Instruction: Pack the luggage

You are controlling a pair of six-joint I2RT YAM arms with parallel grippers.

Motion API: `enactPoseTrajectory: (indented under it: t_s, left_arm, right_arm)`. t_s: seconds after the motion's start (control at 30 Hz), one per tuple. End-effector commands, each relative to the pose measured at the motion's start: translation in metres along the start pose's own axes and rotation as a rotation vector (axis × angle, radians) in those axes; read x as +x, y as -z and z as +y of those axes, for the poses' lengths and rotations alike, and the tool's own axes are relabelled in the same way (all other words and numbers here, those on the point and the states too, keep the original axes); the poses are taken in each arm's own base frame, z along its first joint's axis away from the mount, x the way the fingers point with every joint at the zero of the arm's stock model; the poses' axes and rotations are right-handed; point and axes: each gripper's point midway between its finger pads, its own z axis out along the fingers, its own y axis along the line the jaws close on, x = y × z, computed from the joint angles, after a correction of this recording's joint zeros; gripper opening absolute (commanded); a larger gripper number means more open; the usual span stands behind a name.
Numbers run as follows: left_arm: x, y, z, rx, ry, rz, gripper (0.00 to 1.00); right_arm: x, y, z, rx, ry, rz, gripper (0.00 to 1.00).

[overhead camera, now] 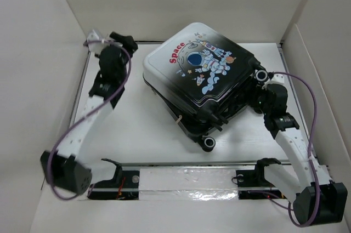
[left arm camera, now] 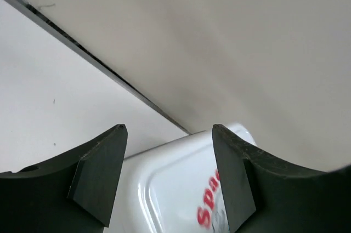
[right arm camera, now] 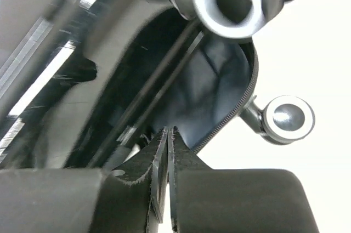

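The luggage (overhead camera: 197,74) lies flat in the middle of the table, astronaut and red "Space" print facing up, its black wheels (overhead camera: 207,143) at the near and right corners. My left gripper (overhead camera: 123,41) is open and empty, held above the table just left of the luggage's far-left white corner (left arm camera: 175,183). My right gripper (overhead camera: 254,95) is shut, its tips against the luggage's dark right side near a wheel (right arm camera: 288,119) and the zipper edge (right arm camera: 241,107). No item shows between its fingers (right arm camera: 156,156).
White walls (overhead camera: 33,79) enclose the table on the left, back and right. A shiny taped strip (overhead camera: 186,181) runs along the near edge between the arm bases. Purple cables (overhead camera: 312,118) loop beside each arm.
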Motion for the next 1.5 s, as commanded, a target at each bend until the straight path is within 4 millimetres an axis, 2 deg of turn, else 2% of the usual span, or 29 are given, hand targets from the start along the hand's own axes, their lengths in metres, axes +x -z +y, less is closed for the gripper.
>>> enactPoseTrajectory:
  t_s: [0.0,0.03,0.07,0.1,0.13,0.17,0.2,0.27,0.3,0.47,0.57,0.67,0.73,0.77,0.8,0.87,0.9,0.97,1.0,1.07,1.13,1.17,1.23,1.27,1.3,1.37,1.4,1.43,1.47]
  left_arm:
    - [0.046,-0.069,-0.01,0.114,-0.116,0.236,0.6]
    - [0.024,-0.088,-0.033,0.142,-0.119,0.203,0.6]
    - [0.039,-0.104,-0.02,0.091,-0.155,0.268,0.6]
    - [0.079,-0.134,0.003,0.047,-0.222,0.362,0.6]
    - [0.086,-0.148,0.008,0.035,-0.239,0.391,0.6]
    - [0.073,-0.164,0.001,0.036,-0.24,0.389,0.6]
    - [0.11,-0.183,0.02,0.036,-0.246,0.487,0.62]
    - [0.111,-0.206,0.024,0.058,-0.233,0.525,0.63]
    - [0.14,-0.219,0.044,0.05,-0.219,0.604,0.63]
    - [0.158,-0.247,0.037,0.168,-0.189,0.643,0.63]
    - [0.183,-0.242,0.022,0.264,-0.183,0.695,0.63]
    - [0.218,-0.227,0.021,0.299,-0.199,0.76,0.62]
    - [0.223,-0.213,0.014,0.324,-0.191,0.776,0.62]
    - [0.243,-0.203,0.024,0.328,-0.182,0.803,0.62]
    - [0.234,-0.191,0.008,0.378,-0.171,0.782,0.62]
    - [0.252,-0.173,0.021,0.375,-0.144,0.79,0.62]
    - [0.245,-0.161,0.008,0.404,-0.142,0.773,0.62]
    - [0.263,-0.138,0.022,0.396,-0.122,0.796,0.62]
    - [0.257,-0.126,0.014,0.404,-0.122,0.779,0.61]
    - [0.27,-0.102,0.039,0.359,-0.096,0.789,0.6]
    - [0.257,-0.08,0.038,0.352,-0.06,0.748,0.58]
    - [0.267,-0.06,0.065,0.3,-0.029,0.76,0.57]
    - [0.253,-0.037,0.067,0.291,-0.028,0.704,0.57]
    - [0.259,-0.019,0.095,0.232,-0.037,0.716,0.57]
    - [0.245,-0.009,0.09,0.236,-0.045,0.67,0.56]
    - [0.255,0.025,0.114,0.188,-0.068,0.694,0.56]
    - [0.24,0.034,0.11,0.191,-0.072,0.638,0.54]
    - [0.241,0.045,0.113,0.183,-0.08,0.633,0.53]
    - [0.257,0.073,0.127,0.167,-0.11,0.68,0.53]
  right_arm:
    - [-0.006,-0.001,0.002,-0.001,-0.029,-0.005,0.07]
    - [-0.005,0.001,0.0,0.004,-0.033,-0.01,0.07]
    - [-0.003,0.0,-0.001,0.008,-0.038,-0.012,0.08]
    - [-0.001,0.0,-0.003,0.015,-0.038,-0.016,0.09]
    - [0.006,-0.001,-0.008,0.03,-0.045,-0.012,0.11]
    - [0.009,-0.001,-0.012,0.042,-0.053,-0.012,0.11]
    - [0.013,-0.001,-0.014,0.044,-0.058,-0.004,0.12]
    - [0.026,-0.003,-0.017,0.052,-0.067,0.025,0.12]
    - [0.03,-0.003,-0.018,0.053,-0.071,0.035,0.12]
    - [0.051,0.0,-0.04,0.152,-0.088,0.073,0.12]
    - [0.05,-0.005,-0.043,0.155,-0.083,0.04,0.13]
    - [0.055,-0.02,-0.043,0.161,-0.08,0.078,0.14]
    - [0.048,-0.026,-0.041,0.177,-0.072,0.105,0.14]
    - [0.052,-0.032,-0.046,0.201,-0.064,0.125,0.14]
    - [0.05,-0.036,-0.045,0.2,-0.06,0.118,0.14]
    - [0.046,-0.049,-0.038,0.159,-0.051,0.109,0.14]
    - [0.047,-0.054,-0.034,0.138,-0.053,0.117,0.14]
    - [0.039,-0.062,-0.019,0.075,-0.051,0.134,0.14]
    - [0.041,-0.071,-0.01,0.033,-0.036,0.14,0.14]
    - [0.025,-0.081,0.025,-0.093,0.0,0.111,0.14]
    - [0.036,-0.093,0.043,-0.139,0.071,0.177,0.14]
    - [0.025,-0.097,0.073,-0.202,0.105,0.167,0.14]
    - [0.039,-0.11,0.093,-0.247,0.161,0.23,0.14]
    - [0.044,-0.11,0.117,-0.322,0.182,0.252,0.13]
    - [0.028,-0.115,0.139,-0.378,0.191,0.225,0.12]
    - [0.043,-0.128,0.166,-0.473,0.205,0.286,0.11]
    - [0.046,-0.132,0.183,-0.52,0.216,0.3,0.1]
    - [0.029,-0.135,0.201,-0.555,0.245,0.309,0.1]
    - [0.047,-0.149,0.207,-0.564,0.255,0.375,0.11]
